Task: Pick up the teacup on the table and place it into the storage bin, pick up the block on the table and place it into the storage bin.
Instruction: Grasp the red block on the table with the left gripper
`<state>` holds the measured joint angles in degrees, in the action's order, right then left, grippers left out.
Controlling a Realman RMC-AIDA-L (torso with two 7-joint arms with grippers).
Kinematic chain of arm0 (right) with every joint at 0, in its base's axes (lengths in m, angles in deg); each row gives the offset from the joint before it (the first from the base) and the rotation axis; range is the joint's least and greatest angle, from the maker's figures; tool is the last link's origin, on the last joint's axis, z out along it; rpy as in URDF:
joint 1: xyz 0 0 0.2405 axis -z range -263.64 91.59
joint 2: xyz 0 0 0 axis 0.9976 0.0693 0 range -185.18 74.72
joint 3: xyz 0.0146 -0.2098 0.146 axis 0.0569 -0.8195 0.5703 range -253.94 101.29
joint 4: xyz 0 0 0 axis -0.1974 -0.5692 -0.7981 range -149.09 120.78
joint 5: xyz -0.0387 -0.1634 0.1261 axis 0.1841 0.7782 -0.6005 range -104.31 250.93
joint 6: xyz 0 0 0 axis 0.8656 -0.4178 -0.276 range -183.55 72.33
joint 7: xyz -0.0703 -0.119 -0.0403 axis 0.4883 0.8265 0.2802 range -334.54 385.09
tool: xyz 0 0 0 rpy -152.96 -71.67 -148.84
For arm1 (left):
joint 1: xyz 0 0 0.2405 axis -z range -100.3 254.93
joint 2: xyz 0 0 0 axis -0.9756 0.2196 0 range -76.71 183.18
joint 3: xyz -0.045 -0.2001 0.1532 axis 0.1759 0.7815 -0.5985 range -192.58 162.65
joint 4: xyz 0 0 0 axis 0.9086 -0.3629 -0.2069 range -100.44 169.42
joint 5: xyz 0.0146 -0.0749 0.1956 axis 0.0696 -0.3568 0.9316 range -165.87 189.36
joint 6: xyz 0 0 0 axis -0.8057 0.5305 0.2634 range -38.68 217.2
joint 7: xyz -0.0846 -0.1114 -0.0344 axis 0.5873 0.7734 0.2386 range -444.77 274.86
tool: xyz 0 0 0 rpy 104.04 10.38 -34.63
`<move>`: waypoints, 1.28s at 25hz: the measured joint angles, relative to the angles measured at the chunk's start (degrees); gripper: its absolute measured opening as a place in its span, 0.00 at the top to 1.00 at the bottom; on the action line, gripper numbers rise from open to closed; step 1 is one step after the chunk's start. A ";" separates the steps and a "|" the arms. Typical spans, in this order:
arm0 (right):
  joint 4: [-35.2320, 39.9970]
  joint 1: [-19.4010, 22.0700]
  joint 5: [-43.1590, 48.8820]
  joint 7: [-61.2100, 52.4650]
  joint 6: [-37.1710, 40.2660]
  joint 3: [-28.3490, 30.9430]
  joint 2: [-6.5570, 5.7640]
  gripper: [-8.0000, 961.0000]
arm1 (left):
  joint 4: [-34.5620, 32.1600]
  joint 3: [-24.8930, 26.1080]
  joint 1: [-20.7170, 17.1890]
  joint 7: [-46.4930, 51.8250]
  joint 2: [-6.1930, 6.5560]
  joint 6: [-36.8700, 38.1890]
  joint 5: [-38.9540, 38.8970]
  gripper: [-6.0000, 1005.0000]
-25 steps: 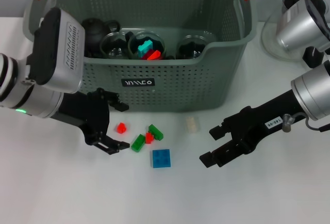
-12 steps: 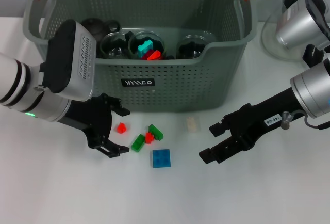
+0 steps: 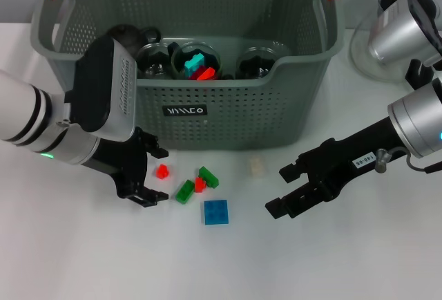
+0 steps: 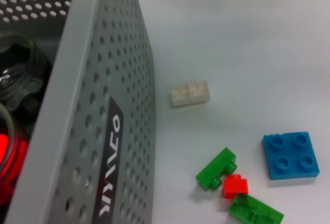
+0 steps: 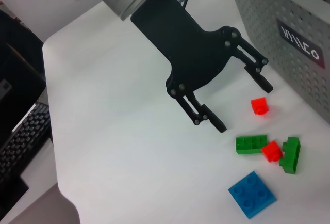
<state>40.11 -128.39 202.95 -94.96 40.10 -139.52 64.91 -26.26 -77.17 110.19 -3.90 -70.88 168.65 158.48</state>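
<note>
The grey-green storage bin [image 3: 228, 117] stands at the back of the table and holds a dark teapot [image 3: 128, 37] and several glass teacups [image 3: 197, 61]; one holds teal and red blocks. No teacup shows on the table. Loose blocks lie before the bin: a small red block [image 3: 161, 171], two green blocks [image 3: 184, 191] with a red one between, a blue block [image 3: 215, 211] and a cream block [image 3: 257, 166]. My left gripper [image 3: 160, 176] is open, low over the table, its tips just beside the small red block [image 5: 259, 106]. My right gripper [image 3: 278, 191] is open and empty, right of the cream block.
The bin's perforated front wall with its black label [image 4: 111, 167] is close beside the blocks. A silver arm housing [image 3: 404, 34] sits at the back right. A keyboard [image 5: 20, 146] lies off the table's edge in the right wrist view.
My left arm has swung rightward along the bin's front and its open gripper has shifted slightly lower by the small red block. The right arm has barely moved.
</note>
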 joint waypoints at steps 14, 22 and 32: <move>-0.51 0.00 0.00 0.00 -0.44 0.00 0.01 0.03 | 1.59 -0.72 0.12 0.54 0.04 -2.83 0.19 0.33; -0.58 -0.18 0.00 0.00 -0.61 -0.21 0.01 0.03 | 2.53 -0.79 0.17 1.04 0.02 -4.79 0.45 0.41; -0.58 -0.34 0.00 0.00 -0.62 0.00 0.01 0.03 | 2.93 -0.88 0.17 1.12 -0.21 -5.33 0.48 0.47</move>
<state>39.53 -128.73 202.95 -94.96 39.48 -139.52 64.92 -23.34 -78.06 110.36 -2.78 -71.09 163.32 158.96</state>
